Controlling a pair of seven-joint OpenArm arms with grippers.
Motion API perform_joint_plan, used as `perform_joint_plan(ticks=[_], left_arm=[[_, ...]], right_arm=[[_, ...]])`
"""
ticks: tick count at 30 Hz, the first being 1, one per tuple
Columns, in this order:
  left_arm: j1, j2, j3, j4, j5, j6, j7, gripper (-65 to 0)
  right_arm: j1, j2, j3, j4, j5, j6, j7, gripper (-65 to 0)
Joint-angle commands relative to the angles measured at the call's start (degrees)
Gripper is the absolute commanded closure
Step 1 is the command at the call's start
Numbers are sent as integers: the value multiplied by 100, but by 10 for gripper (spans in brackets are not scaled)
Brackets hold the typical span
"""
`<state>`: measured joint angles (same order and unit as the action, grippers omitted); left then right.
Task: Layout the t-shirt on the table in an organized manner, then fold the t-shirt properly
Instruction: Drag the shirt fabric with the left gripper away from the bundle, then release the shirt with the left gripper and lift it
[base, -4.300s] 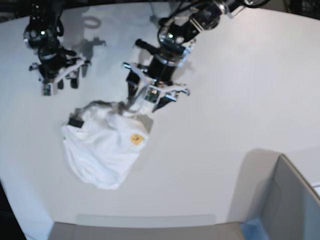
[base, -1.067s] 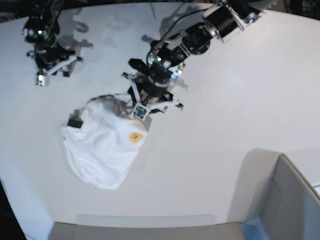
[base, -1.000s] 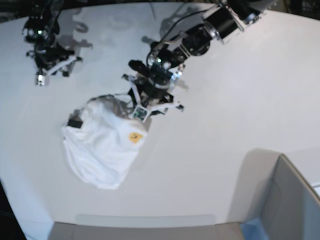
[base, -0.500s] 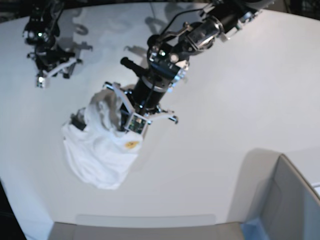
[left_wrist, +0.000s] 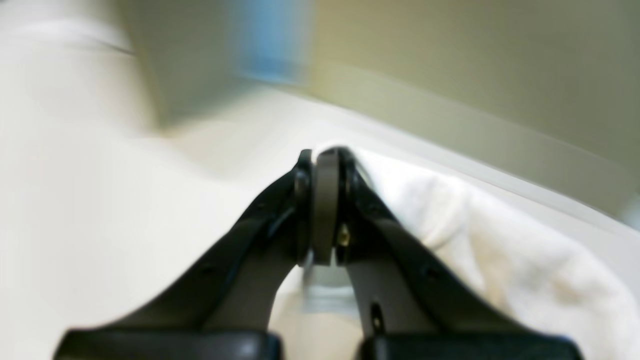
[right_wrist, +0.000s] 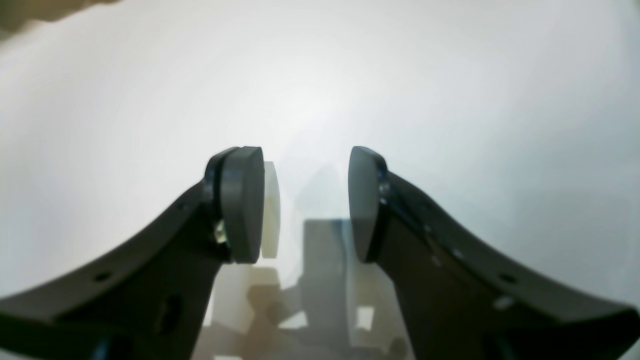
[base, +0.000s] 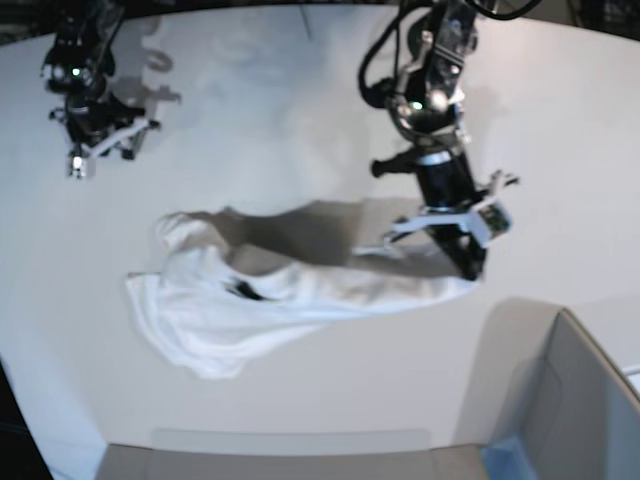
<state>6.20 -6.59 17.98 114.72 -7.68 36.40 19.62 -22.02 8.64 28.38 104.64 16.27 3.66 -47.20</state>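
The white t-shirt (base: 300, 290) is stretched into a long band from the left heap on the table up to my left gripper at the right. A small black label (base: 245, 292) shows on it. My left gripper (base: 472, 268) is shut on the shirt's right end, high over the table. In the left wrist view the left gripper (left_wrist: 325, 160) has its pads pressed together, and the t-shirt (left_wrist: 475, 235) trails off to their right. My right gripper (base: 100, 155) hangs at the far left, apart from the shirt. In the right wrist view the right gripper (right_wrist: 305, 200) stands open over the bare table (right_wrist: 450, 75).
A grey box (base: 570, 400) with a blue edge stands at the front right corner, close to my left gripper. In the left wrist view the grey box (left_wrist: 200, 60) appears blurred ahead. The table's curved front edge (base: 290, 440) runs below the shirt.
My left gripper shut on the crumpled shirt and swung right, dragging one end out from the heap into a long stretched band. The right arm has barely moved.
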Motion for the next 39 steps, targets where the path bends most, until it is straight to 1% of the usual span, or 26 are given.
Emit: perform_joint_plan(ticks=[1,2,4,7,9,13,15,16,20,23,25,27,28,31,33,36,39], left_arm=[[-79,48,-255,-3,-124,-84,117,0],[-79,22,-483,-56,-309,-93,434,0],[-79,4,-642,-47,-616,-330,1137,0],[-88,-93,-501,-21,-810,-884,1841,0],[-79,-110,-343,-21,-819,-1034,2148,0],[-44,-128,-193,-21,-810,-1034,2649,-82],[-53,-137,-193,-21,-801,-1034,2887,-112],[-61,-198,-193,-21,-801,-1034,3071,-128],[-264,-699,-61,-39,-801,-1025,3722,-176],[-299,-1025,-61,-47,-739,-1025,3836,-201],[-281,-1262,9,-47,-353,-1025,3801,-202],[-316,-1473,308,-47,201,-1025,3801,-203],[-316,-1587,492,-47,509,-1025,3801,-204],[-395,-1868,1354,-47,1581,-1025,3792,-205],[-492,-1904,1925,-56,2311,-1025,3792,-213],[-475,-1895,2418,-56,3006,-1025,3783,-254],[-475,-1886,2664,-56,3173,-1025,3722,-289]], right_arm=[[35,63,41,107,21,8,109,-277],[35,63,41,107,21,8,109,-277],[44,63,32,107,21,8,109,-277],[141,63,6,99,21,8,109,-277],[185,54,-3,99,21,8,109,-277],[237,45,-12,99,21,8,100,-277],[228,63,-12,99,21,8,100,-277],[211,63,-12,99,21,8,100,-277],[185,63,-12,99,21,8,100,-277],[97,63,-12,99,21,8,100,-277],[79,63,-3,99,21,8,100,-277],[70,63,-3,99,21,8,100,-277],[70,63,-3,99,21,8,100,-277],[61,54,-3,99,21,8,100,-277],[61,54,-3,99,21,8,100,-277],[61,45,-3,99,21,8,91,-277],[61,28,-3,99,21,8,91,-277]])
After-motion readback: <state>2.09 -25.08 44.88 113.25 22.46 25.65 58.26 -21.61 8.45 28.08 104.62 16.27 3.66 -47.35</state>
